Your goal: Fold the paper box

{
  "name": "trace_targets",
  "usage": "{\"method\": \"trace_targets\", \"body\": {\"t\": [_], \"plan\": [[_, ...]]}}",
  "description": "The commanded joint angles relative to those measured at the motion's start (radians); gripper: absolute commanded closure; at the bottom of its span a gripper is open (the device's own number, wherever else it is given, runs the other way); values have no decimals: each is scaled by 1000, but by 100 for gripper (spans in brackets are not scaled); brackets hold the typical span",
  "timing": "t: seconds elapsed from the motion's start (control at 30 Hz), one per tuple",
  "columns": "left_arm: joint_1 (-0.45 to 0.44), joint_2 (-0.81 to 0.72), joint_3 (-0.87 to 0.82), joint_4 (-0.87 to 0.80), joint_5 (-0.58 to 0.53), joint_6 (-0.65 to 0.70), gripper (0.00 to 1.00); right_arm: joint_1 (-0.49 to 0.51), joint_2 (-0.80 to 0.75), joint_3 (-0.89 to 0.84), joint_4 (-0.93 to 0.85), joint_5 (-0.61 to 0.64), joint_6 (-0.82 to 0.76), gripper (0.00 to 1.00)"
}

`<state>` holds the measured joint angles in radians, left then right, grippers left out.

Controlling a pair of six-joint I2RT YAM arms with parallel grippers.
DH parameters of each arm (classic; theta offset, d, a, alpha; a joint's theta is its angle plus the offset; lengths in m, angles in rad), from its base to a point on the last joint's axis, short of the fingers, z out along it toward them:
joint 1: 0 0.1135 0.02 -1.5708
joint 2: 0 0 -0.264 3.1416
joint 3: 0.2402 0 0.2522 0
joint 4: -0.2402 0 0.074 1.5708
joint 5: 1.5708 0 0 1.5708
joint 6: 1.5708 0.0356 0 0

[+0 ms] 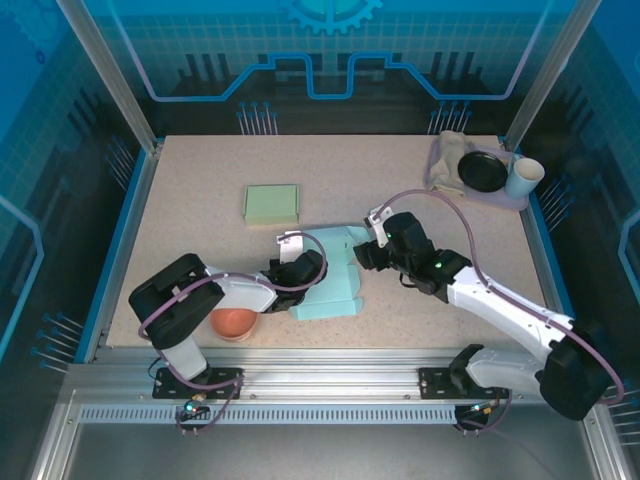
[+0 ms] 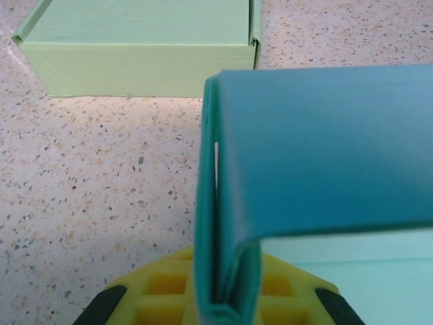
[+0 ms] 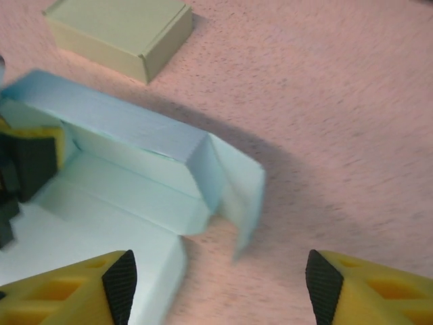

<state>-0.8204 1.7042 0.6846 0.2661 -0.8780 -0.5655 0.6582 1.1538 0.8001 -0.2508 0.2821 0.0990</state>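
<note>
Nearest: left pincer (image 2: 220, 306) clamped on a doubled-over side wall of the paper box (image 1: 335, 290). The wall stands upright between the pads, and its folded edge runs away from the pincer.

Right pincer (image 3: 220, 277) has its jaws wide apart with nothing between them, just off the box's right end. From the right pincer the box lies ahead and to the left. The closest part is a loose end flap (image 3: 243, 196), half raised and tilted, at the corner of the long wall (image 3: 122, 125). That wall's long axis runs across the right pincer's view, toward the left pincer.

The right arm is nearer the flap, and the left arm is busy holding. Likely next move: the right pincer pushes or tucks the flap inward, coming in from the open side.

The box is light teal card with its base flat on the surface (image 1: 200, 200). It is part-formed and not closed.

Beyond both pincers, well apart, sits a pale green box (image 1: 272, 203), already folded.
</note>
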Motion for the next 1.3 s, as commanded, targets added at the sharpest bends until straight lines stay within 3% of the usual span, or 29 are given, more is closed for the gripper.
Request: {"method": "trace_targets", "body": {"t": [0.0, 0.17, 0.33, 0.7, 1.07, 1.27], "plan": [[6, -32, -17, 66, -13, 71, 91, -39, -18, -22, -76, 100, -277, 28], [5, -38, -28, 89, -7, 106, 91, -186, 47, -106, 102, -39, -260, 30], [7, -30, -28, 89, -13, 121, 91, -194, 140, -99, 126, -126, -261, 31], [6, -34, -32, 102, 7, 107, 91, -145, 259, -50, 111, -50, -298, 31], [9, -49, -35, 95, -3, 117, 91, -138, 146, -88, 101, -39, -287, 32], [12, -54, -27, 87, 1, 118, 91, -181, 119, -107, 72, 44, -235, 32]]}}
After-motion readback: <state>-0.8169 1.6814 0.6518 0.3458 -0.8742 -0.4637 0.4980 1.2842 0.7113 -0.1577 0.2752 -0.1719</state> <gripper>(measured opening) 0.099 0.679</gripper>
